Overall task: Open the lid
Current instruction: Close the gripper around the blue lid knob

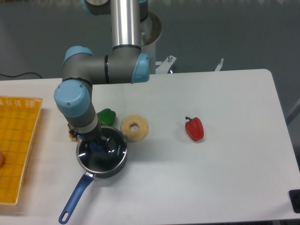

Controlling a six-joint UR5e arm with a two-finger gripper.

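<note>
There is only one view, from a camera looking down at the white surface (225, 178).

The robot arm (93, 70) bends down from the back and reaches to the left part of the surface. Its tool (99, 146) is down on top of the lid (102, 154). The lid sits flat on the dark blue saucepan (101, 161) and covers it. The tool is right at the blue knob (97, 147) in the middle of the lid. The fingers are around the knob, but I cannot tell if they are really squeezing it.

The saucepan's long blue handle (75, 197) points down and to the left, toward the front edge.

A green pepper (107, 116) lies just behind the saucepan. A pale ring, like a donut (134, 127), lies just beside the saucepan on the right. A small yellow thing (72, 135) peeks out behind the arm. A red pepper (194, 129) lies well apart, farther right. An orange basket (16, 145) sits at the left edge.
</note>
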